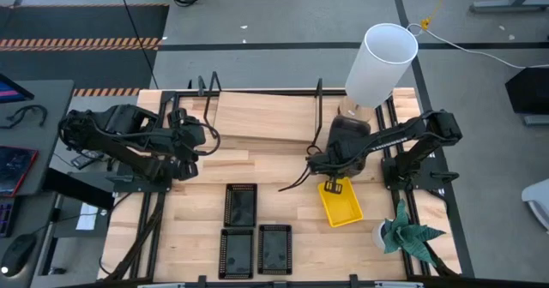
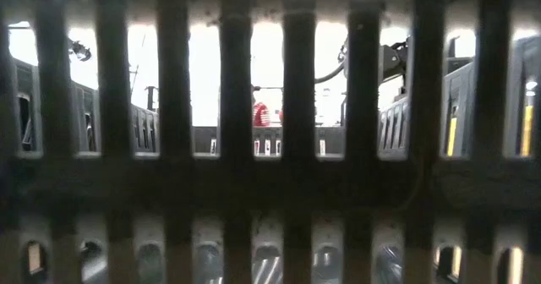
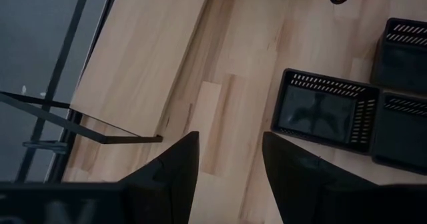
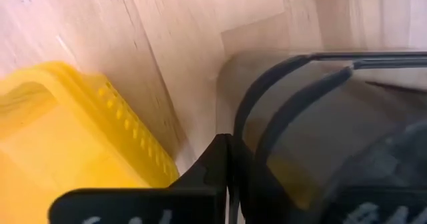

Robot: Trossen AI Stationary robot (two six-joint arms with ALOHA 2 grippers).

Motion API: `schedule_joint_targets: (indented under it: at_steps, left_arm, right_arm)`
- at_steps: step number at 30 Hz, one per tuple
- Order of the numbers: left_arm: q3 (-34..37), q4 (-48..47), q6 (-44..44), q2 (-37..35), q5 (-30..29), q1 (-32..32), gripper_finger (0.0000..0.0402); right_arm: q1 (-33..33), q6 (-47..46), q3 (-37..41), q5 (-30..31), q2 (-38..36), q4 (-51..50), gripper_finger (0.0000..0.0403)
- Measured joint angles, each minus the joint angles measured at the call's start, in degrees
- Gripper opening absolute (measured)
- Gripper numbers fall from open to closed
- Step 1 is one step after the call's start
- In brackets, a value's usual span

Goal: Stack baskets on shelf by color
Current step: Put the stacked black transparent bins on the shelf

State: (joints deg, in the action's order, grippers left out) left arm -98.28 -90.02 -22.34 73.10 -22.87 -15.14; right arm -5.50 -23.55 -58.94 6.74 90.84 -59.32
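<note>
Three black mesh baskets lie flat on the near middle of the table (image 1: 241,204) (image 1: 238,251) (image 1: 274,248); the left wrist view shows them too (image 3: 327,111). A yellow basket (image 1: 340,202) (image 4: 60,144) lies askew on the table's right half. The shelf (image 1: 266,117) (image 3: 147,51) stands at the far middle. My right gripper (image 1: 333,175) (image 4: 227,177) is shut over the yellow basket's far end, with a dark see-through bag at its fingers. My left gripper (image 1: 193,142) (image 3: 230,177) hangs open over bare wood by the shelf's left end. My right gripper is shut on the dark bag's thin black cord handles. The bag reaches away from the fingers, over the wood beside the yellow basket. Whether it is lifted clear cannot be told, and the arm hides it in the high view.
A black mesh wall (image 2: 270,174) stands right before the low camera and blocks most of that view. A white cylinder (image 1: 382,65) rises at the table's far right, and a green plant (image 1: 410,235) sits at the near right. The shelf's wire end frame (image 3: 80,127) is close to my left gripper.
</note>
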Motion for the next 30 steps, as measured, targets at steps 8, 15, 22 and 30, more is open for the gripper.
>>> schedule_joint_targets:
  at_steps: [8,15,22,30]
  left_arm:
    - [0.0,0.0,0.5,0.0,0.0,0.0,0.0172]
    - [0.0,0.0,0.5,0.0,0.0,0.0,0.0172]
    - [0.0,0.0,0.6,0.0,0.0,0.0,0.0172]
    - [0.0,0.0,0.6,0.0,0.0,0.0,0.0172]
  right_arm:
    - [-1.0,-2.4,-6.1,-0.7,-1.0,-10.1,0.0016]
    - [-4.4,-7.1,-19.1,0.0,-1.0,-18.6,0.0016]
    - [-8.4,-12.9,-31.0,2.8,-1.0,-26.6,0.0016]
    - [-12.8,-9.7,-43.4,12.7,-1.1,-28.1,0.0018]
